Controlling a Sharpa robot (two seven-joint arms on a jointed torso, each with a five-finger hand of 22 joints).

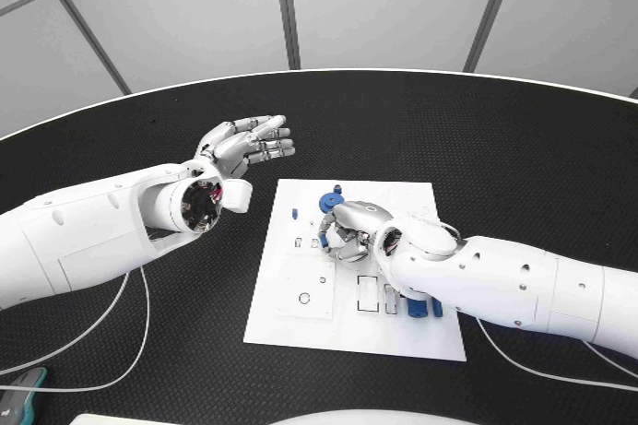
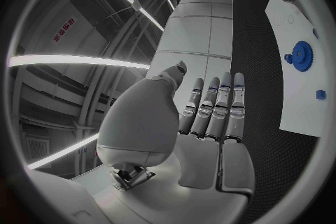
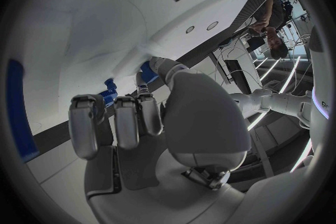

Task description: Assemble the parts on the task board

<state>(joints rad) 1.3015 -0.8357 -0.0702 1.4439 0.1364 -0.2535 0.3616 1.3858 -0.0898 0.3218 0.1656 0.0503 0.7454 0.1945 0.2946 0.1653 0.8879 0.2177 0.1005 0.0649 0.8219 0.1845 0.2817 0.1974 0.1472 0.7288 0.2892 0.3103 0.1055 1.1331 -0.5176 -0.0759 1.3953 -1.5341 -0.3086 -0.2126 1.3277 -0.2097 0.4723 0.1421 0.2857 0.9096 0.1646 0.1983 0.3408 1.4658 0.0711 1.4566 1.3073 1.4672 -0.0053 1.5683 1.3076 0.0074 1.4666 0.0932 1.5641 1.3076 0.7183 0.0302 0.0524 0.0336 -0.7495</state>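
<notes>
Task board (image 1: 300, 287) — a white plate — lies flat in the middle of the black table (image 1: 532, 148). A blue gear (image 1: 330, 200) sits near the board's far edge, just beyond the right hand (image 1: 354, 230). That hand hovers low over the board's middle, its fingers curled inward around a small blue part (image 3: 110, 94); from the wrist camera the part shows between the fingertips and the thumb, held close above the white surface. More blue parts (image 1: 426, 305) lie by the board's near right corner, partly hidden under the right forearm. The left hand (image 1: 246, 144) hangs over bare table, well apart from the board's far left corner, fingers slightly curled and side by side, holding nothing.
</notes>
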